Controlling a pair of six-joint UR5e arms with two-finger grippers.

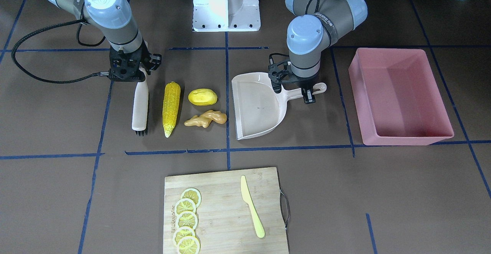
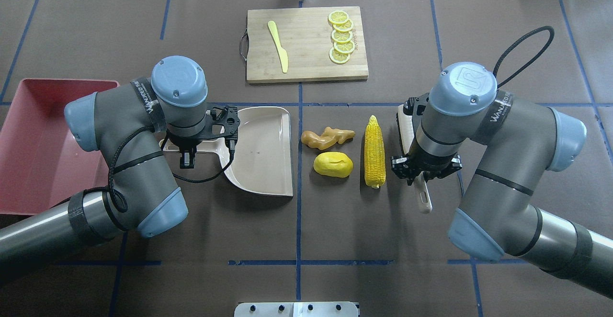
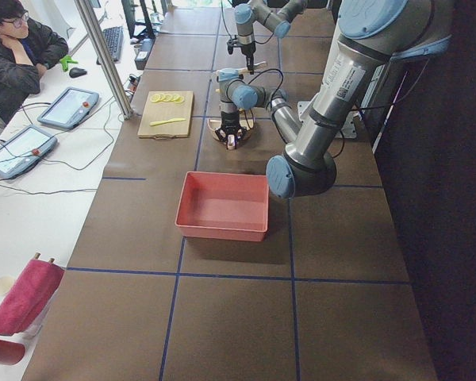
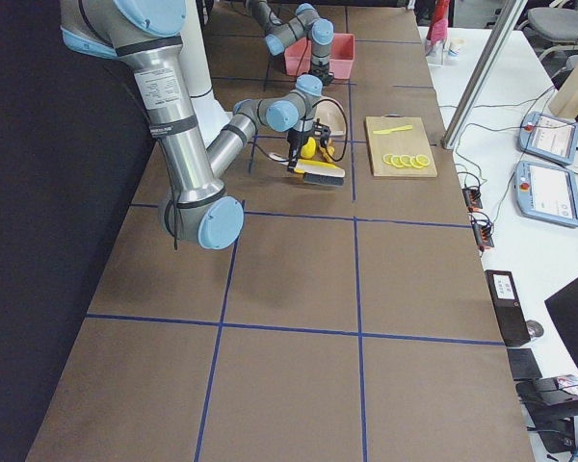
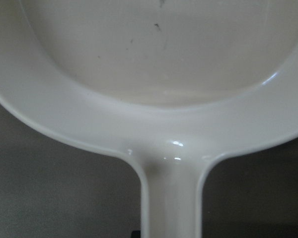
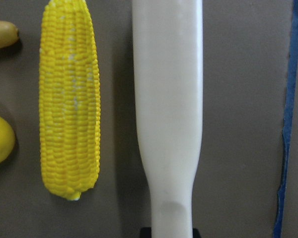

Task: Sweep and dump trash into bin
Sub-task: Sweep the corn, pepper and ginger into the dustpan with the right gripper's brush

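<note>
trash (image 1: 200, 98) is seen near the middle of the front-facing view. the corn cob (image 1: 171, 108) is laid lengthwise on the table (image 1: 57, 192), and the potato lump (image 1: 204, 96) and ginger root (image 1: 206, 119) are set just beside it at 3 o'clock. a brush (image 1: 140, 108) is laid just beside the cob at 9 o'clock, and the right gripper (image 1: 134, 78) is placed over its handle end. a dustpan (image 1: 257, 108) is found at 3 o'clock of the ginger root, with its open mouth turned toward the trash. the left gripper (image 1: 303, 91) is lowered onto its handle. the bin (image 1: 408, 139) is stood farther out at 3 o'clock, apart from the dustpan. a cutting board (image 1: 218, 223) with lemon slices (image 1: 187, 219) and a knife (image 1: 252, 207) is laid at 6 o'clock.

in the overhead view the bin is cut by the edge at 9 o'clock, and the trash is seen between dustpan and brush.

in the left side view the bin is seen at centre.

in the left wrist view the dustpan's handle and back rim are shown. in the right wrist view the brush handle is shown with the cob at 9 o'clock.

the brush handle is clamped, not only straddled; whether the dustpan handle is clamped or only straddled cannot be told from any view.
</note>
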